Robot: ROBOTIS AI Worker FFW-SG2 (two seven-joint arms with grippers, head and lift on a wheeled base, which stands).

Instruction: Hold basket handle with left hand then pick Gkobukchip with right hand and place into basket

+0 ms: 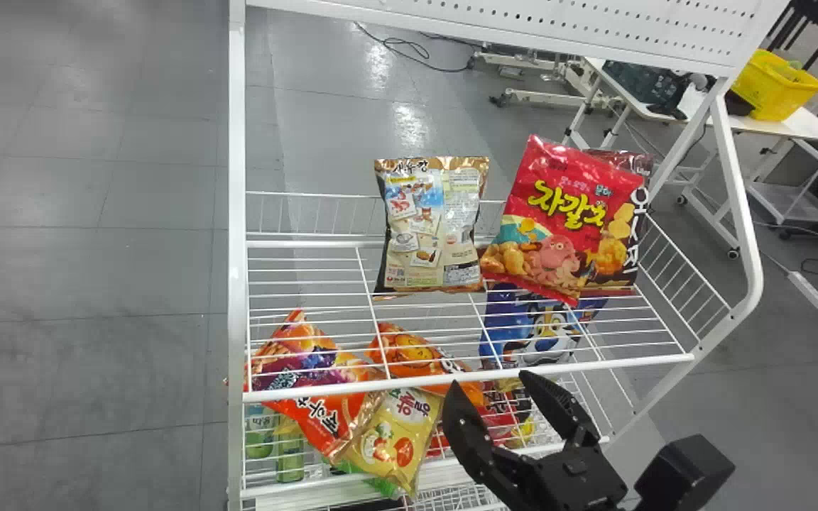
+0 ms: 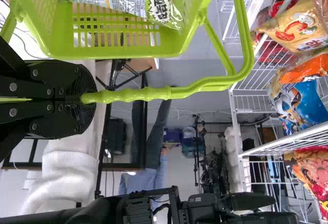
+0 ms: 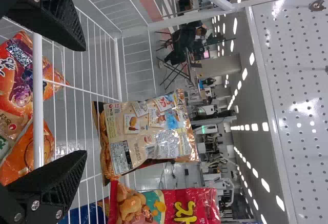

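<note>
Before the wire rack [image 1: 236, 213], the right gripper [image 1: 488, 377] is wide open, empty; the left gripper [image 2: 88, 99] is closed on the handle [image 2: 154, 93] of the green basket [image 2: 128, 52]. The Gkobukchip cannot be identified among the snack packets [image 1: 430, 227].

White wire display rack [image 1: 236, 213]; clock centered on upper shelf [image 1: 402, 388], head view. Upper shelf: beige shrimp-snack bag [image 1: 432, 223] upright at 12 o'clock; red octopus-picture snack bag [image 1: 558, 213] tilted at 1 to 2, just beside it, overlapping dark maroon snack bag [image 1: 639, 213]. Below, seen partly through wires: blue cartoon-tiger bag [image 1: 512, 319] at 3, red bag [image 1: 501, 422] at 5, orange smiling-face bag [image 1: 412, 353] and yellow snack bag [image 1: 398, 441] at 7, orange-purple snack bag [image 1: 331, 415] at 8. Green packages [image 1: 290, 458] lower, 7 to 8.
</note>
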